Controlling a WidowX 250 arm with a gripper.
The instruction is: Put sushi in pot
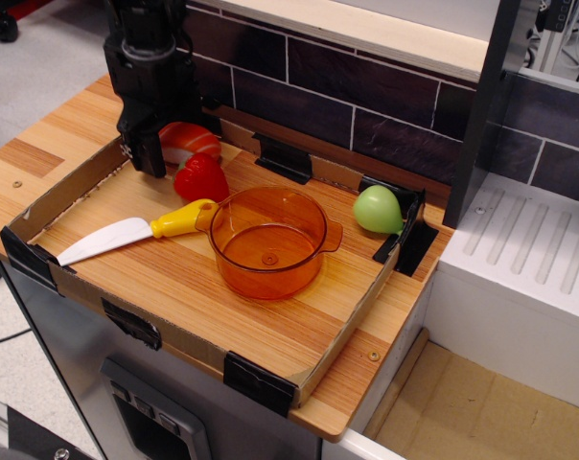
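the sushi [196,140] lies at the back left of the tray, touching the red pepper toy [201,178], well apart from the pot [270,240]. my gripper [151,158] hangs at its left end; i cannot tell the jaw spread. i'd center over it, avoiding the pepper.

Sushi [196,140] rear-left; empty orange pot [269,241] center.
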